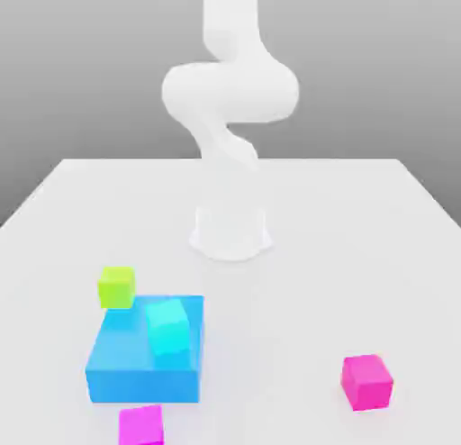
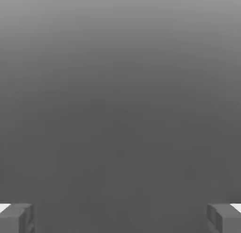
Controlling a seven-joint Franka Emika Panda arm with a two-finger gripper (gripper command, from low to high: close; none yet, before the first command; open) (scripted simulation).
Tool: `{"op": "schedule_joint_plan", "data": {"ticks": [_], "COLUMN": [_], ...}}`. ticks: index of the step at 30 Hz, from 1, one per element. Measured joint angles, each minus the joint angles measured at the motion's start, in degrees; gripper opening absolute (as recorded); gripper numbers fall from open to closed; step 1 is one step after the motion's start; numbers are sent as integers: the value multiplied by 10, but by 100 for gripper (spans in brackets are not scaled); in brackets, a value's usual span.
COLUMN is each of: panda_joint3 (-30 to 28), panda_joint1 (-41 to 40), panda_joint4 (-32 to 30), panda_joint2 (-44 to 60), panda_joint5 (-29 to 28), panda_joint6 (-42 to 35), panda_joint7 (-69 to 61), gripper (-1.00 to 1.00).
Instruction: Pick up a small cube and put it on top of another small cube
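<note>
Arm base [image 1: 230, 231] stands mid-desk [image 1: 360, 218], towards the rear. Flat block [image 1: 144, 367] lies in front of it, on the exterior view's left. Top cube [image 1: 168, 326] sits on the block, tilted, towards its right rear. Rear cube [image 1: 116, 286] is just behind the block's left rear corner. Front cube [image 1: 141, 425] is just before the block's front face. Lone cube [image 1: 366, 381] rests well apart on the exterior view's right.
</note>
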Motion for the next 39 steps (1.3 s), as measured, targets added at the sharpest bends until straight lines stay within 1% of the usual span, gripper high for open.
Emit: {"op": "schedule_joint_plan", "data": {"ticks": [10, 18, 25, 29, 30, 35, 36, 39], "panda_joint3": [81, 127, 136, 95, 82, 82, 75, 96], "panda_joint1": [5, 31, 74, 109, 121, 121, 127, 110], "panda_joint4": [-52, -92, -124, -112, -107, -107, -105, -113], "panda_joint2": [210, 377, 522, 605, 626, 626, 636, 601], "panda_joint5": [-28, -66, -87, -132, -141, -142, -148, -126], "panda_joint6": [93, 165, 233, 294, 310, 310, 318, 291], "panda_joint7": [79, 151, 205, 242, 249, 250, 254, 238], "gripper": [0, 0, 0, 0, -100, -100, -100, -100]}}
